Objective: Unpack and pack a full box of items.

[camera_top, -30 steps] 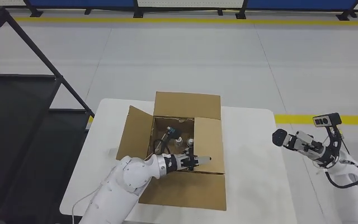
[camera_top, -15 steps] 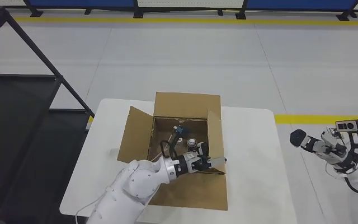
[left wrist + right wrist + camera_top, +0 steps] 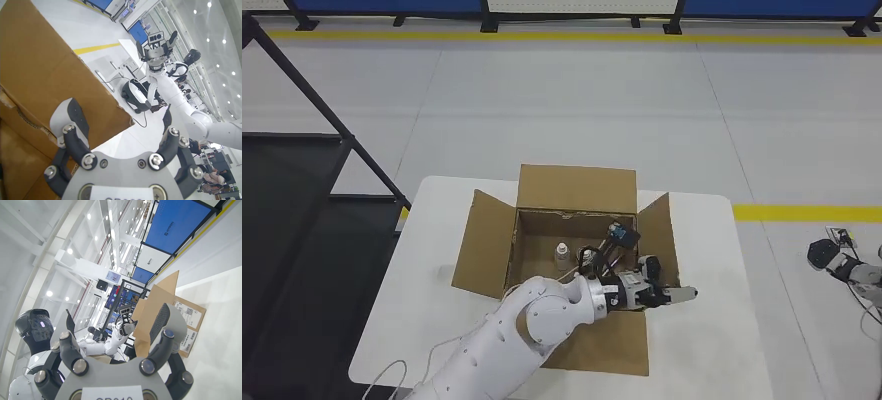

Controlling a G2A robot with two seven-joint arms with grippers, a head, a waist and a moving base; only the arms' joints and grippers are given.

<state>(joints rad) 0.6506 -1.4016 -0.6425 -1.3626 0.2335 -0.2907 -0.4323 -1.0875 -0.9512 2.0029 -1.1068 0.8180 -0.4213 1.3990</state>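
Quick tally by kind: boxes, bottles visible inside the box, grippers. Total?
Cardboard box: 1
Small white bottles: 2
Grippers: 2, left gripper and right gripper
Total: 5

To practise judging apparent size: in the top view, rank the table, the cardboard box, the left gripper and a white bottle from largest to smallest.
1. table
2. cardboard box
3. left gripper, though nearer the camera
4. white bottle
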